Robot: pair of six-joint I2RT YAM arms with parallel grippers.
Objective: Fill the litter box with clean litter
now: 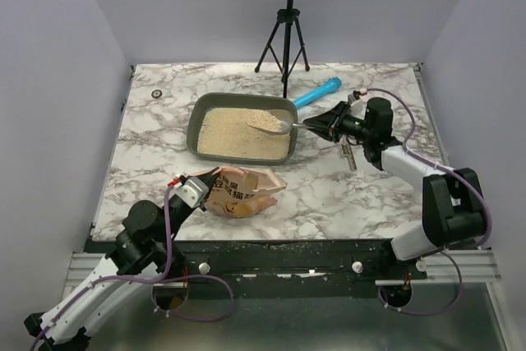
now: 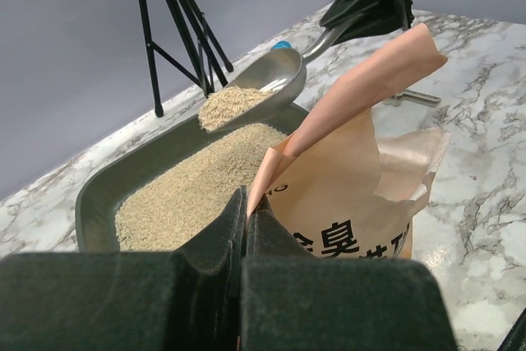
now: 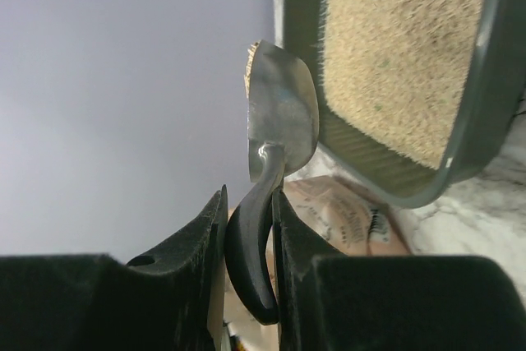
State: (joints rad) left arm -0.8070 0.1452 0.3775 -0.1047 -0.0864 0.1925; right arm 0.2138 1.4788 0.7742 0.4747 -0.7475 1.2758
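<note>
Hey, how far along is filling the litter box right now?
Done: pale litter already covers most of the litter box floor. In hand: the right jaws clamp a metal scoop, heaped with litter, above the box's right end, while the left jaws pinch the bag by its edge. Left: tip this scoopful in; more may follow.

Top cam: high, near edge, looking down over whole table. Left wrist: low, close, looking past bag to box. Right wrist: close, rolled sideways. All three share box, scoop.
</note>
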